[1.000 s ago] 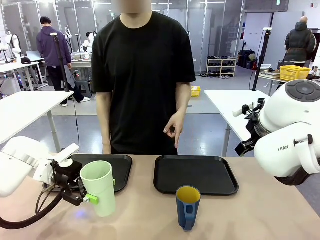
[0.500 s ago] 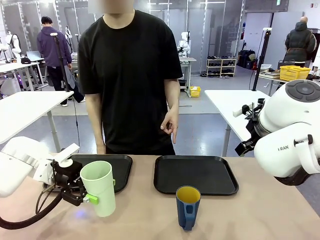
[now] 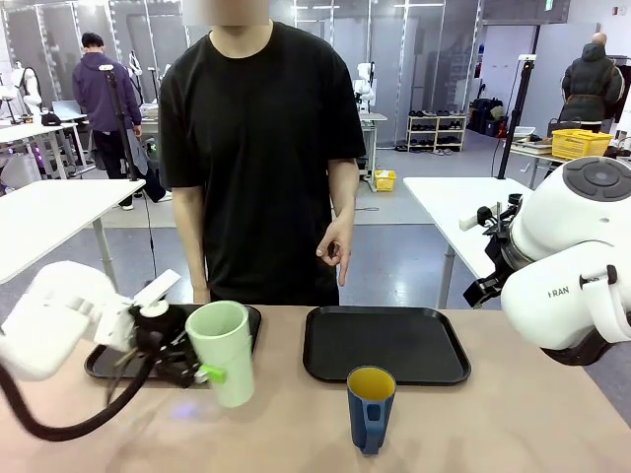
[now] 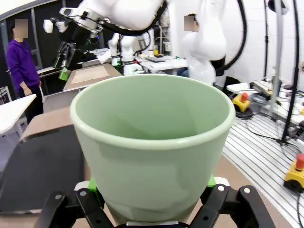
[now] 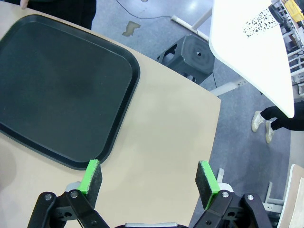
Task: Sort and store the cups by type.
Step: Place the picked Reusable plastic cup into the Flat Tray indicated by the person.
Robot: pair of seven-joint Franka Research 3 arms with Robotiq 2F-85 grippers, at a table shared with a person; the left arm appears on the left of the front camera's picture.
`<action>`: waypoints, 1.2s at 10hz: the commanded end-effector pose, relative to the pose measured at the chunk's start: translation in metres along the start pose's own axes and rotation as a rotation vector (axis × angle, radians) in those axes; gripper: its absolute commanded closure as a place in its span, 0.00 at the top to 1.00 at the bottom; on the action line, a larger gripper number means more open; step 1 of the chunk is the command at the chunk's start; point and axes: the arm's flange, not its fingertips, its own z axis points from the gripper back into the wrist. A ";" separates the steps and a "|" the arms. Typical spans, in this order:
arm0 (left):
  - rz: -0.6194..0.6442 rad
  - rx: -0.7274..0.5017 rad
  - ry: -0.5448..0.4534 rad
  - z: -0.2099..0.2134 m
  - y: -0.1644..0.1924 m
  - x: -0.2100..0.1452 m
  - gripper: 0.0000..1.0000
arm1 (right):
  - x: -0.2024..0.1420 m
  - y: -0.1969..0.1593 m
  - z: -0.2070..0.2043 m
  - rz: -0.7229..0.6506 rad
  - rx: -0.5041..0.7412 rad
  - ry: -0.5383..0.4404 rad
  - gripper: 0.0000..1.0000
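My left gripper is shut on the pale mint-green tumbler, holding it slightly tilted in front of the left black tray. In the left wrist view the tumbler stands close between the green pads, its open mouth facing the camera. The dark blue mug, yellow inside, stands on the table near the front edge with its handle toward me. My right gripper hangs open over the bare table beside the right black tray, holding nothing.
The right black tray lies bare behind the mug. A person in a black shirt stands at the far side, one hand hanging above the table. My right arm's white body fills the right edge. White tables stand behind.
My left arm has carried the tumbler to the right and a little farther from me, toward the right tray. The person shifted slightly. The mug and right arm stayed put.
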 end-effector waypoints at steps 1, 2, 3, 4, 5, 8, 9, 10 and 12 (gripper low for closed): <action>-0.013 -0.004 0.013 -0.031 0.052 0.002 0.87 | -0.001 0.000 -0.001 0.010 -0.002 0.001 1.00; -0.007 -0.004 -0.002 -0.044 0.072 0.001 0.87 | -0.001 0.000 -0.001 0.010 -0.002 0.001 1.00; -0.008 -0.008 0.010 -0.060 0.093 0.001 0.87 | -0.001 0.000 -0.001 0.010 -0.002 0.001 1.00; -0.012 0.021 -0.019 -0.074 0.112 0.002 0.87 | -0.001 0.000 -0.001 0.010 -0.002 0.001 1.00; -0.010 0.045 0.020 -0.086 0.127 0.001 0.87 | -0.001 0.000 -0.001 0.010 -0.002 0.001 1.00; 0.024 0.117 -0.017 -0.117 0.164 -0.009 0.87 | -0.001 0.000 -0.001 0.010 -0.002 0.001 1.00; 0.032 0.129 -0.025 -0.126 0.173 -0.013 0.87 | -0.001 0.000 -0.001 0.010 -0.002 0.001 1.00; 0.027 0.159 -0.033 -0.135 0.180 -0.017 0.87 | -0.001 0.000 -0.001 0.010 -0.002 0.001 1.00; 0.010 0.199 0.001 -0.142 0.193 -0.027 0.87 | -0.001 0.000 -0.001 0.010 -0.002 0.001 1.00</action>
